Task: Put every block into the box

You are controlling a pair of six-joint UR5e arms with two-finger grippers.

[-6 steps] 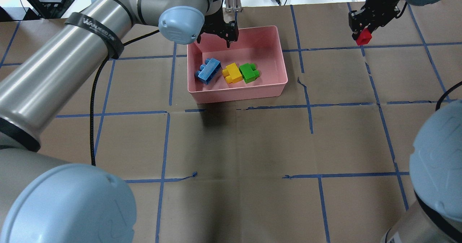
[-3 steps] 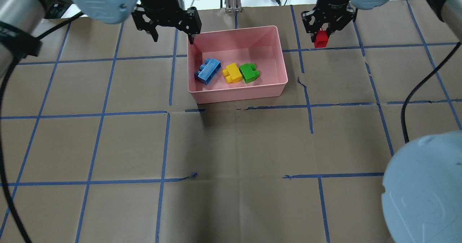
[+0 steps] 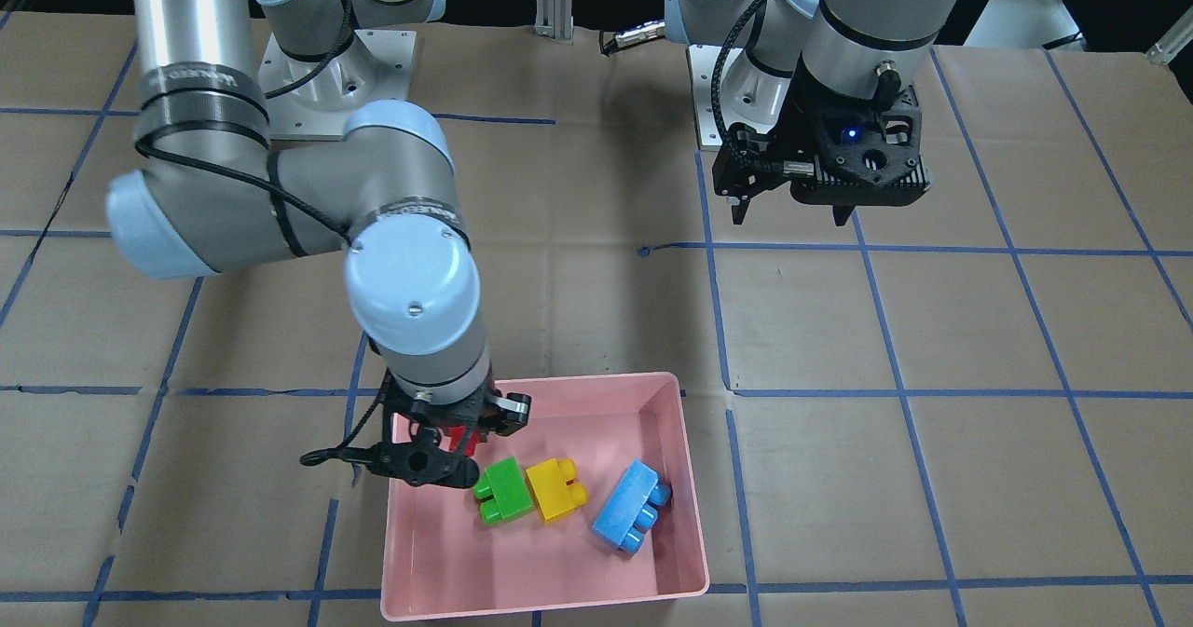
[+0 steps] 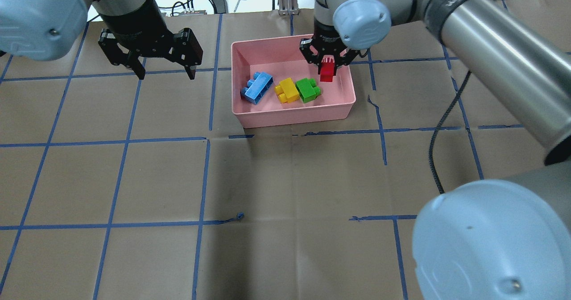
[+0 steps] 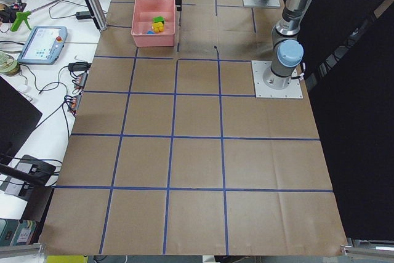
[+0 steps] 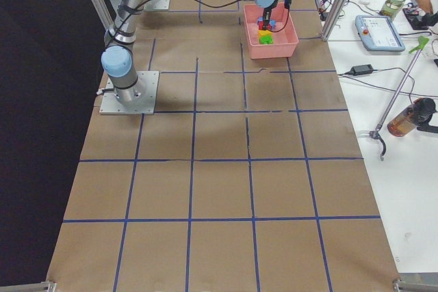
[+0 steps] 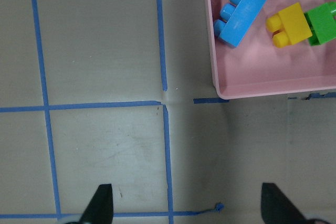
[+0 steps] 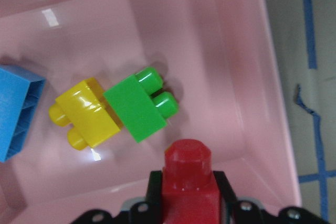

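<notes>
Where the overhead view covers the cell, I see a table [image 4: 285,179] dressed in brown paper and ruled into squares with blue tape [image 4: 203,175]. The tape is torn a little just right of the box. A white bench [image 5: 37,90] with cables and a pendant [image 5: 42,44] runs along the table's far side.

The box [image 4: 292,117] is a shallow pink tub with rounded corners, sitting on the far half of the table. Three blocks lie on its floor:
- blue block [image 4: 257,87], long, tipped on its side, toward the left end, apart from the others;
- yellow block [image 4: 287,90], mid-box;
- green block [image 4: 308,89], touching the yellow one on its right.

The red block [image 4: 328,70] is narrow and glossy, with one stud showing in the right wrist view. The right gripper [image 4: 328,66] has its jaws clamped on it, over the box's right end by the near wall. It is held clear of the floor.

The left gripper [image 4: 166,74] hangs over bare paper to the left of the box, jaws wide apart, holding nothing.
</notes>
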